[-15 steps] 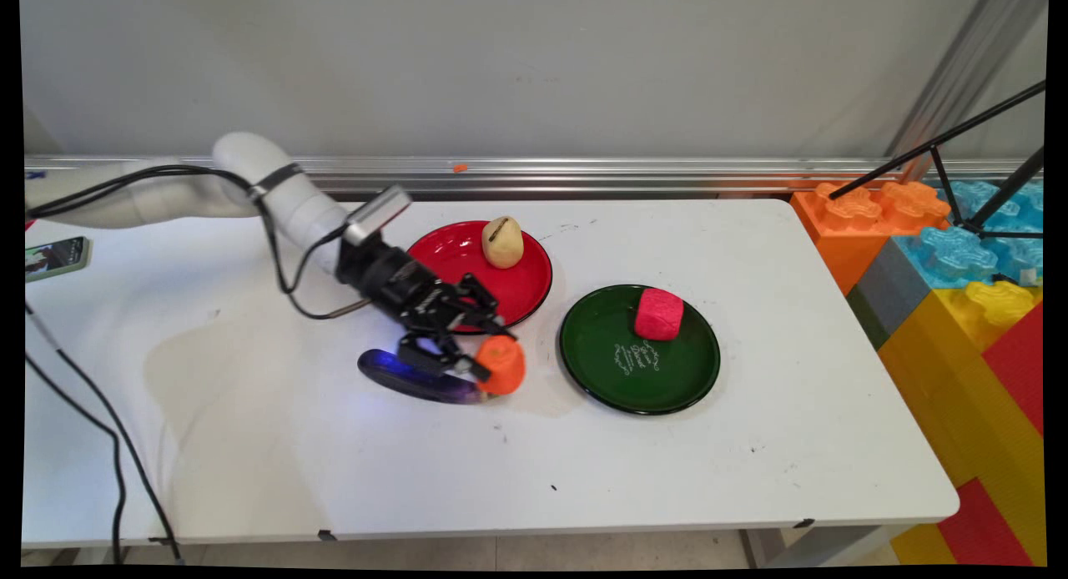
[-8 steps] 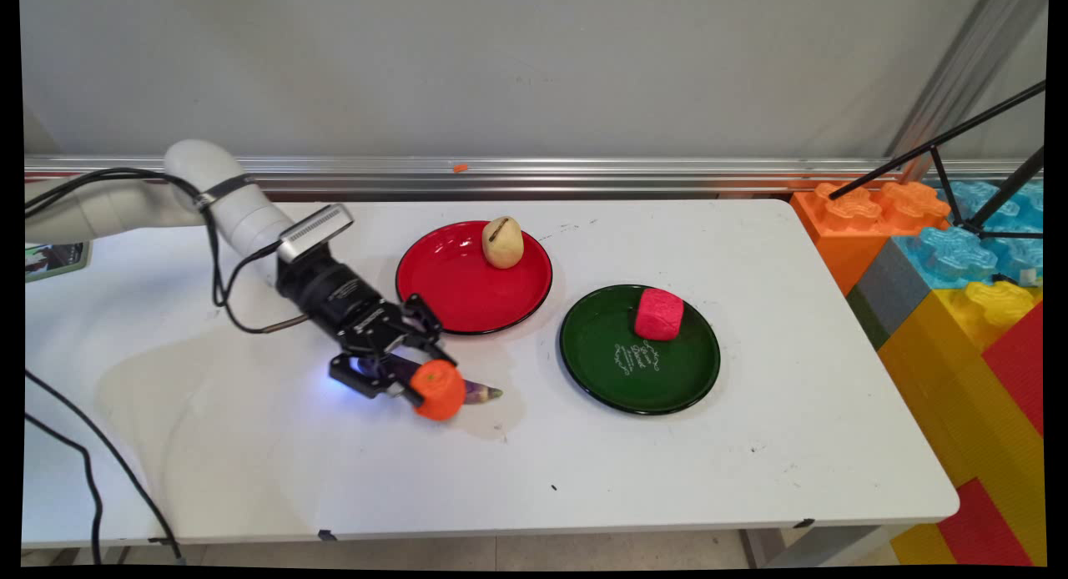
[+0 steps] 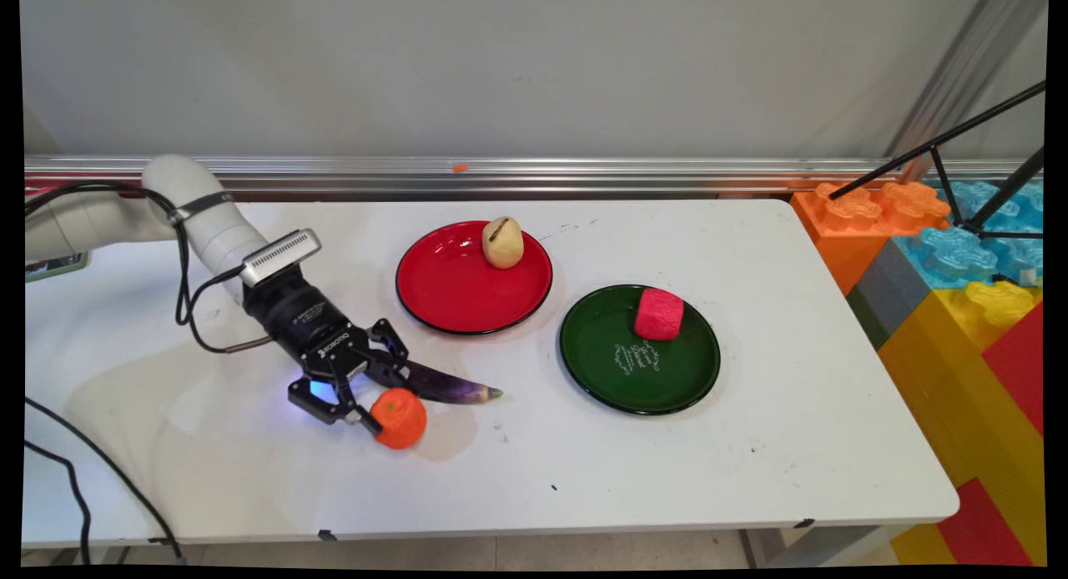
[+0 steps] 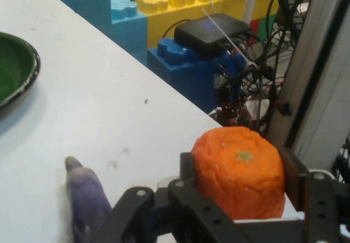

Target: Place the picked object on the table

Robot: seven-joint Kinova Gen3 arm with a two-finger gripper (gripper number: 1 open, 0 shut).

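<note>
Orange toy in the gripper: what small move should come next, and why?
Probably lower a little and open to let it go. The gripper is shut on the orange toy, which sits low over the table right beside the eggplant; lowering first would likely set it down gently.

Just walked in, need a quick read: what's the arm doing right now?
The gripper is shut on the orange, low over the white table, beside the purple eggplant. A red plate holds a pear; a green plate holds a red block.
</note>
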